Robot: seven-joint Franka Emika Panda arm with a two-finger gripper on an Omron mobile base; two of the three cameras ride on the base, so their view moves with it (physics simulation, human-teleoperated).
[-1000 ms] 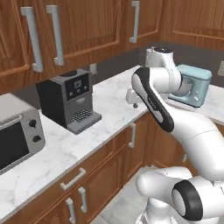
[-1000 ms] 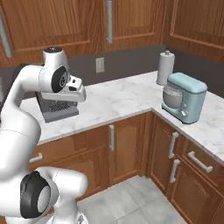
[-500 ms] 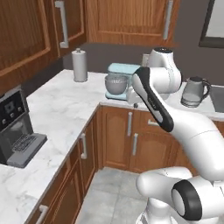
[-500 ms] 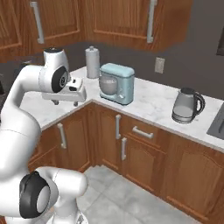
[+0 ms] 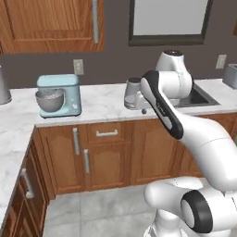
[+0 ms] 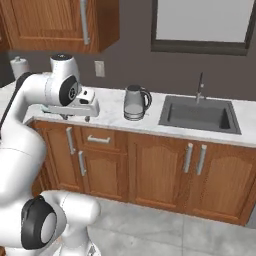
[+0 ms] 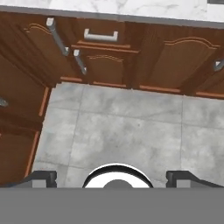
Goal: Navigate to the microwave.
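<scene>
The microwave is out of view in all three views. My gripper point(image 7: 111, 177) hangs open over the grey tiled floor, its two dark fingertips point(image 7: 43, 176) wide apart with nothing between them. In the right base view the gripper point(image 6: 74, 116) points down in front of the marble counter point(image 6: 110, 107), level with its edge. In the left base view the hand sits beside the kettle point(image 5: 132, 94), mostly behind my arm.
A light blue stand mixer point(image 5: 58, 95) stands at the counter's left. A glass kettle point(image 6: 135, 102) sits next to a dark sink point(image 6: 200, 114) with a tap, under a window point(image 6: 205, 22). Wooden base cabinets point(image 6: 155, 170) face the open floor point(image 7: 127, 131).
The whole scene has slid left as the base turned right along the counter: the coffee machine has left the views and the sink and window have come in. The arm's pose is unchanged.
</scene>
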